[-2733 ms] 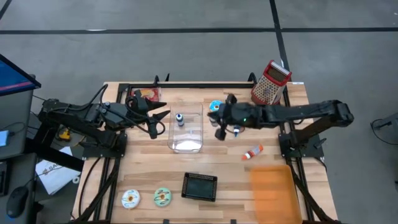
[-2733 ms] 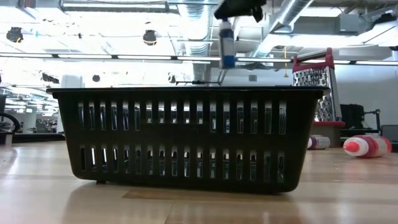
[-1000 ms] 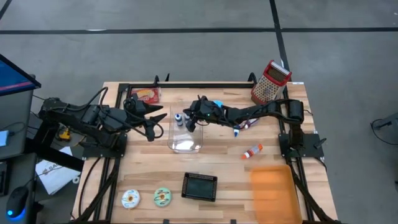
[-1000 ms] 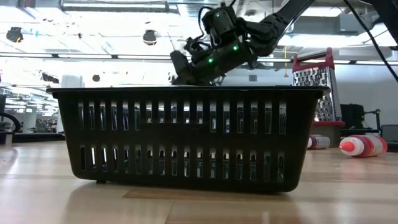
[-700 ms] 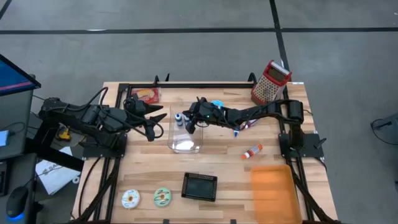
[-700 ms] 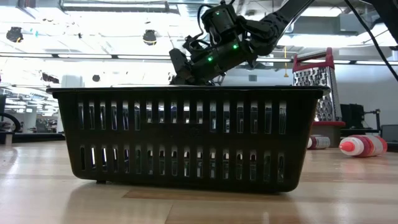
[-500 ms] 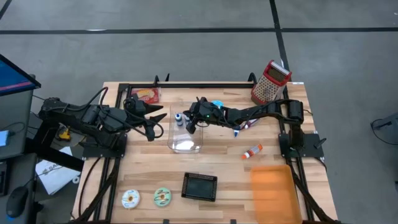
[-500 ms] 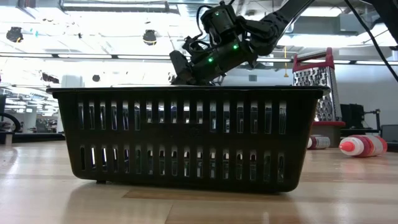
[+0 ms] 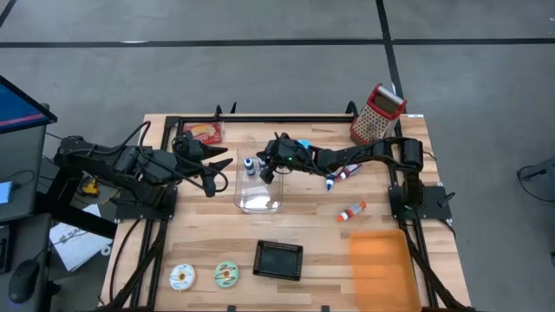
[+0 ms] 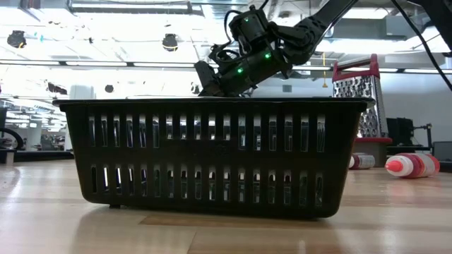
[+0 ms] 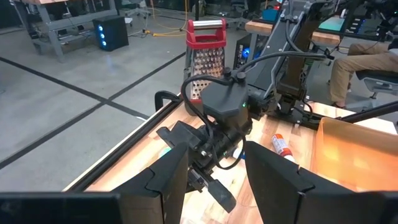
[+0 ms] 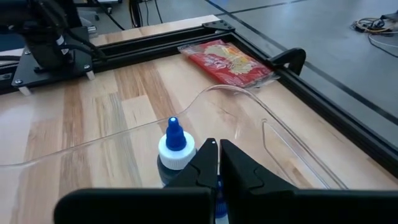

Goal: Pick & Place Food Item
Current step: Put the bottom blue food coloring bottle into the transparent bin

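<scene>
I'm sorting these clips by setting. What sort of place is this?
Probably a robotics lab or workshop, not a kitchen. The wooden table stands on bare grey concrete floor marked with dark lines, exposed ducts and pipes run overhead, and workbenches with equipment fill the background.

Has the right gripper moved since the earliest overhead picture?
Yes. The right gripper has moved leftward, away from the cheese grater, to the clear container beside the small bottle.
</scene>
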You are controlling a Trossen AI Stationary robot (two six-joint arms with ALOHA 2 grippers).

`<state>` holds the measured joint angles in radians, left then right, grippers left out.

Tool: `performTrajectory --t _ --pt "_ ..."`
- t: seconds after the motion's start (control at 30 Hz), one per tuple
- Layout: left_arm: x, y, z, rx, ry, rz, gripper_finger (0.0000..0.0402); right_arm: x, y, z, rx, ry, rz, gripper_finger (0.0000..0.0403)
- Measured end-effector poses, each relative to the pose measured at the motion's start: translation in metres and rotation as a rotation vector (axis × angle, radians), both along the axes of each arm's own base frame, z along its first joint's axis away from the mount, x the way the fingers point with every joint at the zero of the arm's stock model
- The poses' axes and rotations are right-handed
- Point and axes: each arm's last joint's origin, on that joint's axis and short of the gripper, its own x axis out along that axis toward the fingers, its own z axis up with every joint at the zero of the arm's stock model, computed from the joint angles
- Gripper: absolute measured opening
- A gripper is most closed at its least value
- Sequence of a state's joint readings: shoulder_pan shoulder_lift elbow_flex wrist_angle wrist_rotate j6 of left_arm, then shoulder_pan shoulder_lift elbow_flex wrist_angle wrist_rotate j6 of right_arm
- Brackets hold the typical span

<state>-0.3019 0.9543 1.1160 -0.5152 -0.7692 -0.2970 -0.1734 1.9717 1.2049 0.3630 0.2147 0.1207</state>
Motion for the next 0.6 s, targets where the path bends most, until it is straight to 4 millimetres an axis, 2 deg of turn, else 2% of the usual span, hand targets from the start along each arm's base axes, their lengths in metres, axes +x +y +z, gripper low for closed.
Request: performTrajectory --t 0.17,0.37,0.6 --pt "0.0 0.0 0.0 0.0 0.0 0.0 0.0154 0.0 0.0 0.0 0.003 0.001 0.007 0.0" --pt "0.0 0.0 0.0 -0.001 -0.001 0.0 0.0154 0.006 0.002 -0.012 0.026 -0.014 0.048 0.0" --pt "0.0 -0.002 0.0 -0.007 -0.004 -0.012 0.0154 0.007 0.008 -0.011 0.005 -0.029 0.098 0.0013"
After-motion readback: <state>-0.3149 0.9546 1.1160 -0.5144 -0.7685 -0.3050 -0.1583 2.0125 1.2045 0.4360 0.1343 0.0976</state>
